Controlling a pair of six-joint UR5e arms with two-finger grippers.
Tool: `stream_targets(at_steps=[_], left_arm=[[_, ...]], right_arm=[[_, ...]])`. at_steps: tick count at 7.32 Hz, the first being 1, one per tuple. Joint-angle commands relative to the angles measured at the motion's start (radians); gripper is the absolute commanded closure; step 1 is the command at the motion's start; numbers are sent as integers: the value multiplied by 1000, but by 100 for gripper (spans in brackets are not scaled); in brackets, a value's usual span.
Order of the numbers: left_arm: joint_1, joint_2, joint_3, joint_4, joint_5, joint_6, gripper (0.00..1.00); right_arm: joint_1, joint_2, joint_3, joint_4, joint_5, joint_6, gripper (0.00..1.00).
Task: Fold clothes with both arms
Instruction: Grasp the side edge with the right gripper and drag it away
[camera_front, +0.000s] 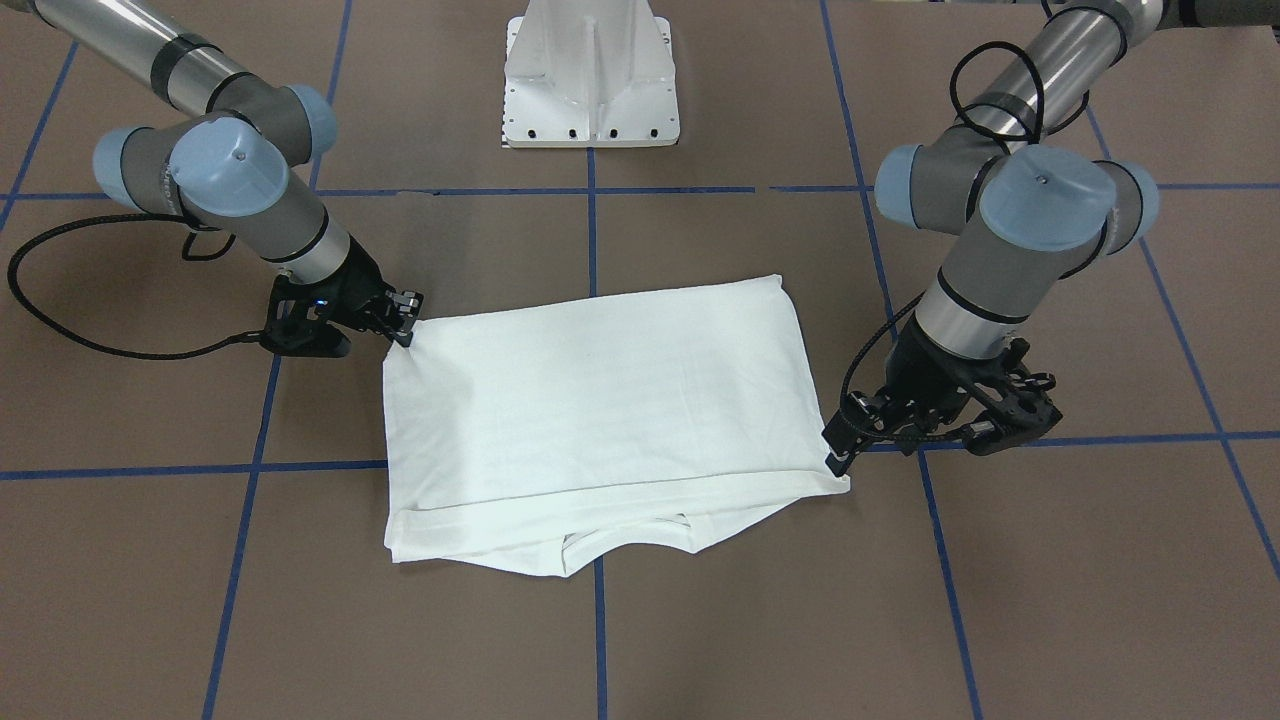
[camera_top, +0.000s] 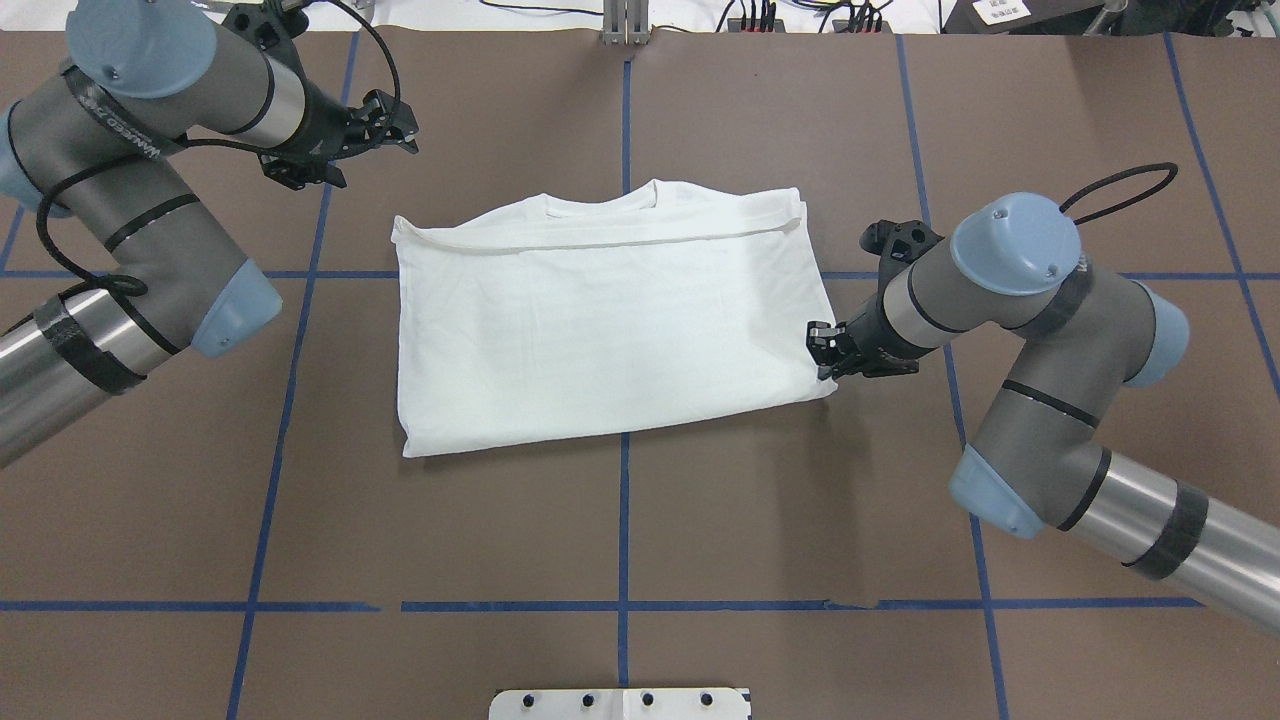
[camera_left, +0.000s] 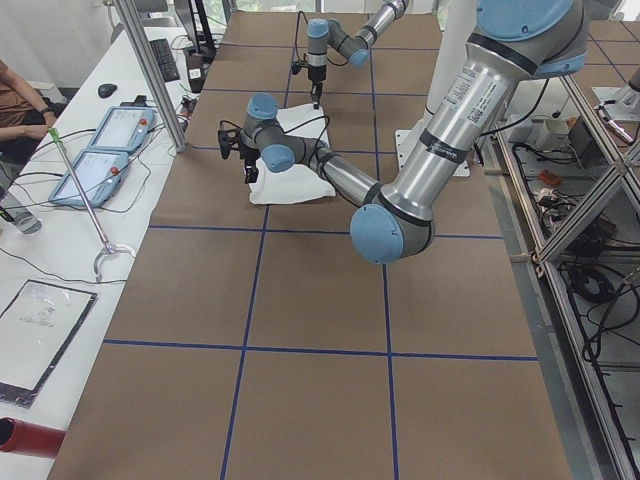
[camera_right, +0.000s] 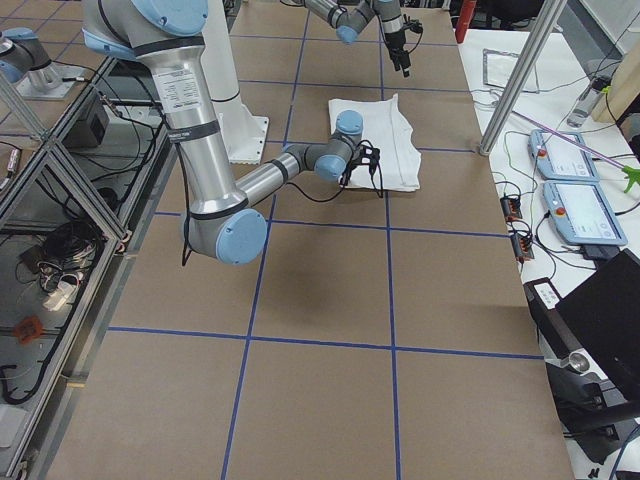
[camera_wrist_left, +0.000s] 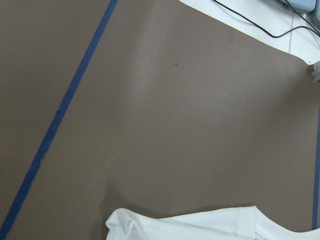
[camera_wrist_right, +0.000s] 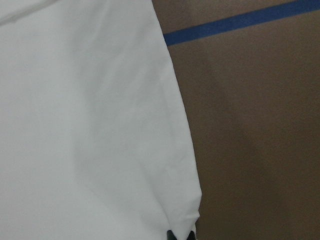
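Observation:
The clothes are one white T-shirt (camera_top: 600, 310) lying folded into a flat rectangle mid-table, collar (camera_front: 625, 530) on the side away from the robot. My right gripper (camera_top: 822, 355) sits low at the shirt's near right corner. In the right wrist view its dark fingertips (camera_wrist_right: 171, 233) are pinched on that corner of cloth. My left gripper (camera_top: 395, 125) hovers above the brown table beyond the shirt's far left corner (camera_wrist_left: 120, 222), clear of the cloth. It is open and holds nothing. No printed text shows on the shirt.
The white pedestal base (camera_front: 590, 80) stands at the robot's side of the table. Blue tape lines (camera_top: 624, 520) grid the brown surface. A side bench with tablets (camera_left: 110, 145), cables and a person's arm (camera_left: 15, 95) runs along the far edge.

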Motion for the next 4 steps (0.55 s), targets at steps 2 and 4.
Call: stream_targets(at_steps=[2, 4], left_arm=[[2, -3, -1, 2, 0, -2, 0], [0, -2, -8, 2, 0, -2, 0]], right_arm=[[33, -254, 233, -1, 41, -16, 100], [-57, -442, 390, -1, 41, -4, 100]])
